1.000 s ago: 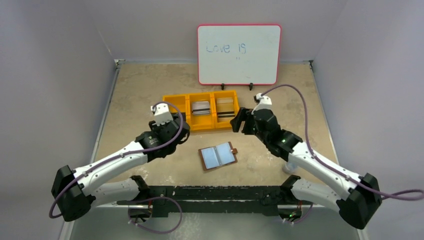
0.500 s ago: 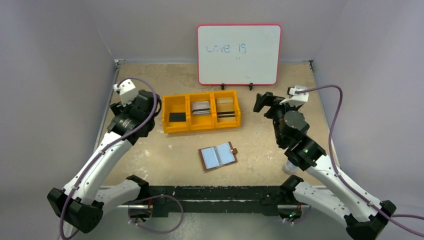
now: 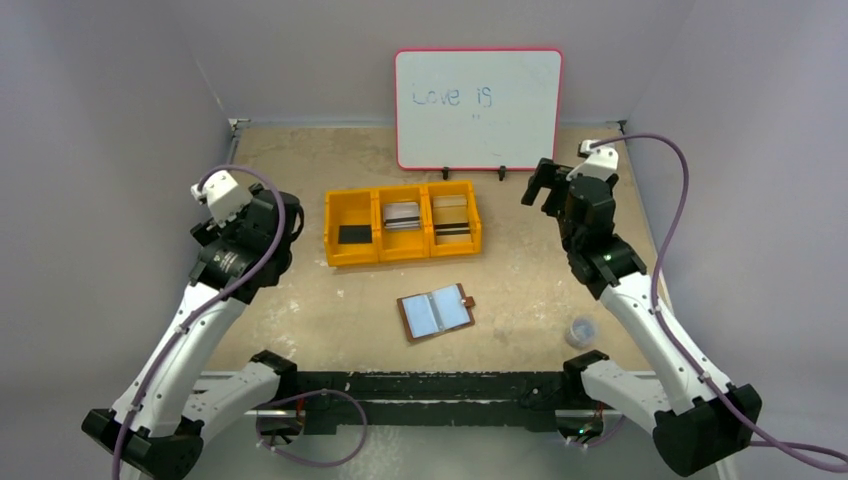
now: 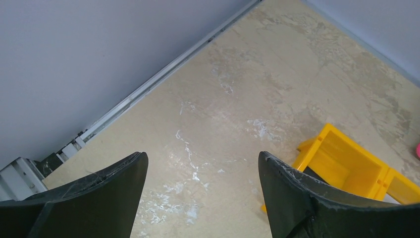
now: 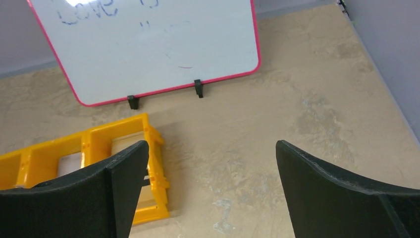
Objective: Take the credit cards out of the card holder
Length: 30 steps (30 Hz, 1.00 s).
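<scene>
Brown leather, the card holder (image 3: pixel 436 313) lies spread open and flat near the middle of the worktop's (image 3: pixel 520 270) near edge. Its pale clear sleeves face up and its snap tab points right. It probably lies this way so the sleeves could be reached from above, and they look empty now.

Just beyond it, toward the far edge, stands a yellow three-compartment bin (image 3: pixel 402 222) that serves as the sorting place. It holds a black credit card (image 3: pixel 352 234) in the left compartment, a grey-white credit card (image 3: pixel 402 216) in the middle and beige credit cards (image 3: pixel 451 215) with dark stripes in the right. That makes more than three cards, at least two of them in the right compartment, though whether any hides another underneath cannot be told.

The left end effector (image 4: pixel 202 158) hangs over the left edge with its jaws apart and nothing between them. The right end effector (image 5: pixel 212 144) hangs near the far right corner in the same state. Both are well apart from the holder, which suggests the job is about finished.

One whiteboard (image 3: pixel 478 108) stands at the far edge, and one small clear cup (image 3: pixel 579 330) sits near the right edge.
</scene>
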Each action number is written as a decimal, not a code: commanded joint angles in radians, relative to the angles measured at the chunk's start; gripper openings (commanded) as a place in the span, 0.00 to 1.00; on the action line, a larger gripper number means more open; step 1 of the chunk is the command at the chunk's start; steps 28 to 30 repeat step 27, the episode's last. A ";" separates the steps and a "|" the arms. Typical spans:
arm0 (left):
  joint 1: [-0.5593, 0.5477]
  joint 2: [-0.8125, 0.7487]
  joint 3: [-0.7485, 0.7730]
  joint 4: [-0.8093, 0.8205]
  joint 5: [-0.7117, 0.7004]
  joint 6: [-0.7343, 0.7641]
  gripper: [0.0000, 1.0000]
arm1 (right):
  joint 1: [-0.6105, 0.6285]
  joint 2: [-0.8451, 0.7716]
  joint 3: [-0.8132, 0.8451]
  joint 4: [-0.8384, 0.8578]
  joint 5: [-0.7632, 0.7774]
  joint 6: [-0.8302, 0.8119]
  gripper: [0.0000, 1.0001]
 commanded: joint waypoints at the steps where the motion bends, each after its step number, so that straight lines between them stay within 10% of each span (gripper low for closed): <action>1: 0.005 -0.034 0.017 -0.046 -0.050 -0.059 0.82 | -0.001 -0.030 0.109 0.004 -0.054 -0.038 1.00; 30: 0.005 -0.178 0.036 0.014 -0.095 0.027 0.87 | -0.001 -0.115 0.023 0.108 -0.091 -0.057 1.00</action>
